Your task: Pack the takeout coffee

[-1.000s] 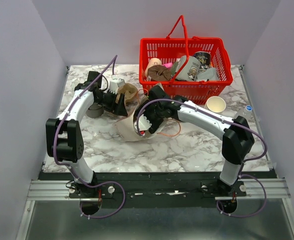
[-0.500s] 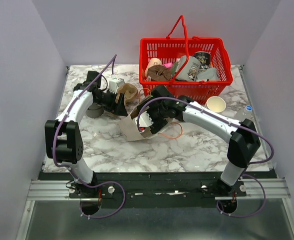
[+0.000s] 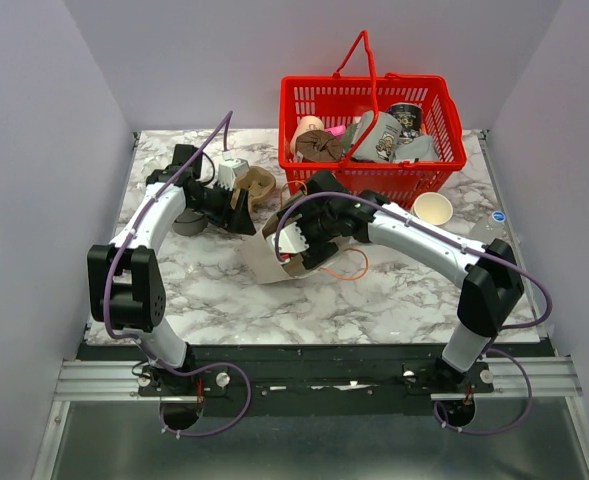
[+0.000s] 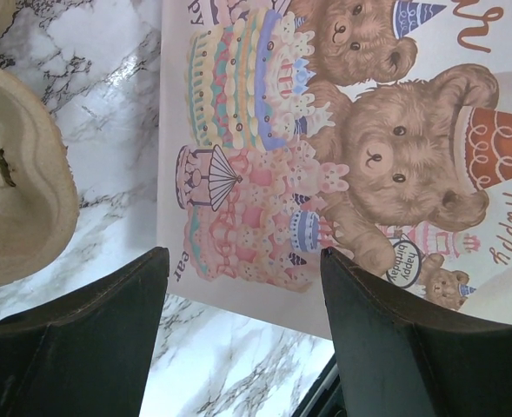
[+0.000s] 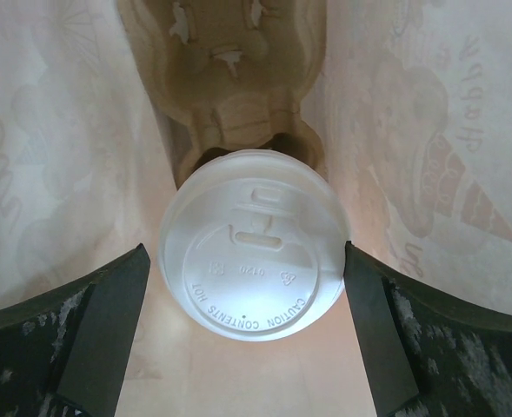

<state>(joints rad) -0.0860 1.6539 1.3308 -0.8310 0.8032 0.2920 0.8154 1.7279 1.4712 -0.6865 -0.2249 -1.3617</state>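
The takeout coffee (image 5: 256, 252), a small white cup with a round white lid, lies inside the paper bag (image 5: 56, 156), its base against a brown pulp cup carrier (image 5: 229, 78). My right gripper (image 5: 247, 252) is open inside the bag mouth, with a finger (image 5: 108, 339) on each side of the lid. In the top view the right gripper (image 3: 296, 243) is in the bag (image 3: 259, 262) and the cup is hidden. My left gripper (image 4: 242, 261) is open and empty above the bag's teddy-bear print (image 4: 369, 148); in the top view it (image 3: 242, 208) is left of the bag.
A red basket (image 3: 372, 100) full of items stands at the back right. A lidless paper cup (image 3: 433, 208) stands in front of it. A second pulp carrier (image 3: 255, 184) lies by my left gripper. An orange loop (image 3: 346, 262) lies beside the bag.
My right arm has shifted a little to the right and back, and the bag has shifted with it. The left gripper has hardly moved.
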